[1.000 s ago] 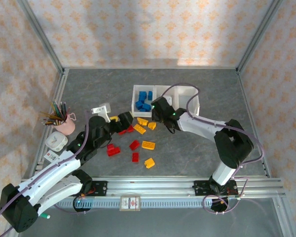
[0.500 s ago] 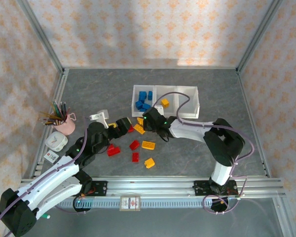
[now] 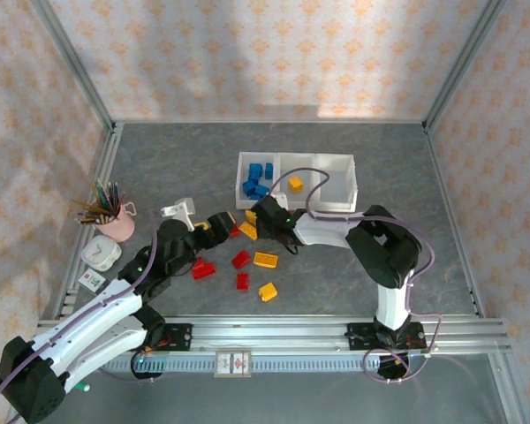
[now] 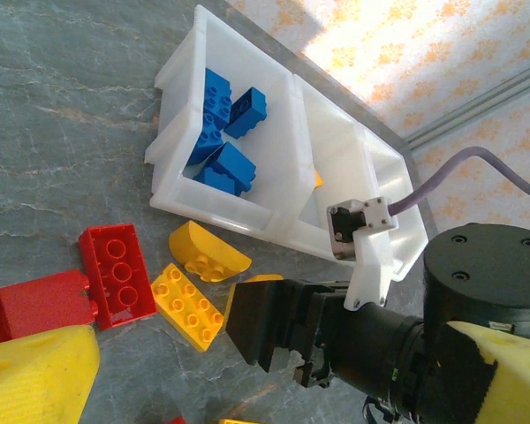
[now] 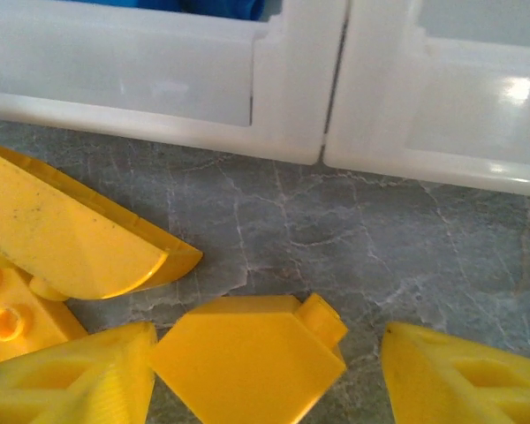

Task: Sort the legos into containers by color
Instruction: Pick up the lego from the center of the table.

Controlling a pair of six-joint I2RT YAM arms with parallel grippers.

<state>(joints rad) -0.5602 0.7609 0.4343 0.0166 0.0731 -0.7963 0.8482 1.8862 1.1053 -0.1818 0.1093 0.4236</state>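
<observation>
Three joined white bins [image 3: 340, 168] sit mid-table in the top view, with blue legos [image 3: 258, 181] in the left bin and one yellow lego [image 3: 295, 184] in the middle bin. Red legos [image 3: 201, 268] and more yellow ones lie loose on the table [image 3: 159, 168] in front. The right end effector [image 3: 261, 221] is low among the yellow pieces just before the bins, and the left end effector [image 3: 217, 222] hangs near the reds.

Left wrist: its foam pads [image 4: 35, 380] stand wide apart, gripping nothing.

Right wrist: fingers apart, straddling a yellow brick [image 5: 247, 358] that lies on its side. It looks light, rigid and slick. Pinch the flat opposite faces rather than the stud or an angled edge, or it may squirt free.
</observation>
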